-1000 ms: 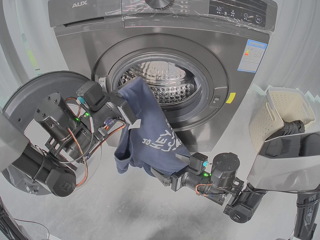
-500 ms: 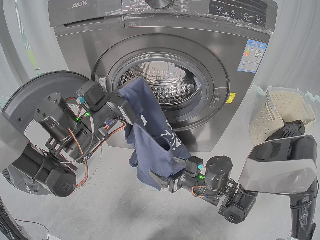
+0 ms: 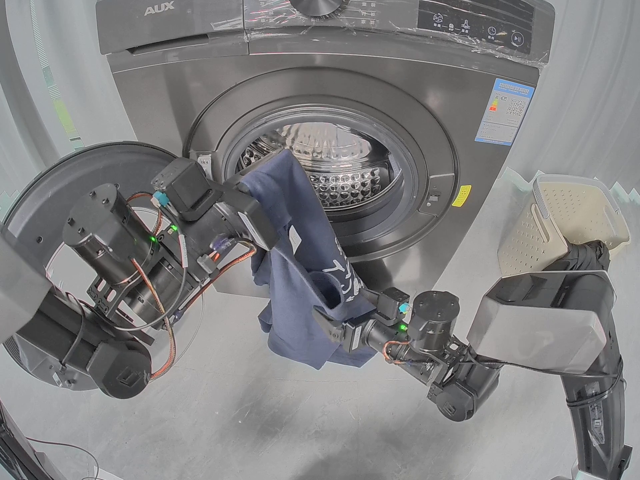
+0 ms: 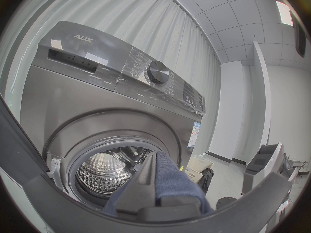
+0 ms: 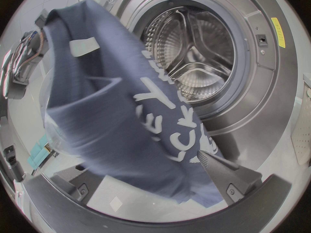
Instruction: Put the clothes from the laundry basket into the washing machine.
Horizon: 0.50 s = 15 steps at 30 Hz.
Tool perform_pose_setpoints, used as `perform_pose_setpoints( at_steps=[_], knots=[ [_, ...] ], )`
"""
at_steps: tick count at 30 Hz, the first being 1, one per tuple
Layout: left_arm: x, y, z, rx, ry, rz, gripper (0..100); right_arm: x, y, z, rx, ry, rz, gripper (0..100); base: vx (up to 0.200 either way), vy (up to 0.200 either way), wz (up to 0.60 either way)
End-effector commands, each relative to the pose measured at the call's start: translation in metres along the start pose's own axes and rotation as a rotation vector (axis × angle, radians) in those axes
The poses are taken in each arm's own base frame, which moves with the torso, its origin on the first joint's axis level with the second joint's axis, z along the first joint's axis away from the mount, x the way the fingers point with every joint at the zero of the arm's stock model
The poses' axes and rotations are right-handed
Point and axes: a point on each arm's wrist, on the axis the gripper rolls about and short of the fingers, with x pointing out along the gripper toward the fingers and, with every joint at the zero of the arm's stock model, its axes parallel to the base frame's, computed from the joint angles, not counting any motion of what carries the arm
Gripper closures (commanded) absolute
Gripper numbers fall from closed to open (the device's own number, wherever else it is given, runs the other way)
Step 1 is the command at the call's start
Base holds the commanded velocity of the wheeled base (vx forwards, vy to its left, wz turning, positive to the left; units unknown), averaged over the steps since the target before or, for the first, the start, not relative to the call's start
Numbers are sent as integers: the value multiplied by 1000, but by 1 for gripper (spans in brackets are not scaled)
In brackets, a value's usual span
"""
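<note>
A navy T-shirt (image 3: 300, 261) with white lettering hangs in front of the washing machine (image 3: 320, 81), its top corner at the left rim of the open drum (image 3: 333, 161). My left gripper (image 3: 250, 185) is shut on that top corner; in the left wrist view the cloth (image 4: 175, 178) lies against a finger (image 4: 142, 182). My right gripper (image 3: 333, 325) is open at the shirt's lower part. The cloth (image 5: 123, 120) drapes between its spread fingers (image 5: 226, 172). The drum (image 5: 194, 55) looks empty.
The round door (image 3: 80, 175) stands swung open to the left, behind my left arm. A cream laundry basket (image 3: 567, 215) sits on the floor at the right with a dark garment (image 3: 583, 258) hanging over its edge. Bare grey floor (image 3: 233, 421) lies in front.
My right gripper has moved down and toward the machine into the shirt's lower part. The left gripper has held its place at the drum rim.
</note>
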Motion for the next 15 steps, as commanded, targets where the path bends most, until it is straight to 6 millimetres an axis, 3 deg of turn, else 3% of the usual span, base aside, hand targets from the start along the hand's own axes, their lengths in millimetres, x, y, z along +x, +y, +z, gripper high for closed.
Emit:
perform_pose_setpoints(
  at_steps=[1,15],
  knots=[
    [-1,-6,7,-5,-18,-19,100,10,-18,-1,1,-27,-39,0,0,0,0],
    [-4,-7,6,-5,-7,-29,100,32,-20,0,-33,-88,-4,0,0,0,0]
  ],
)
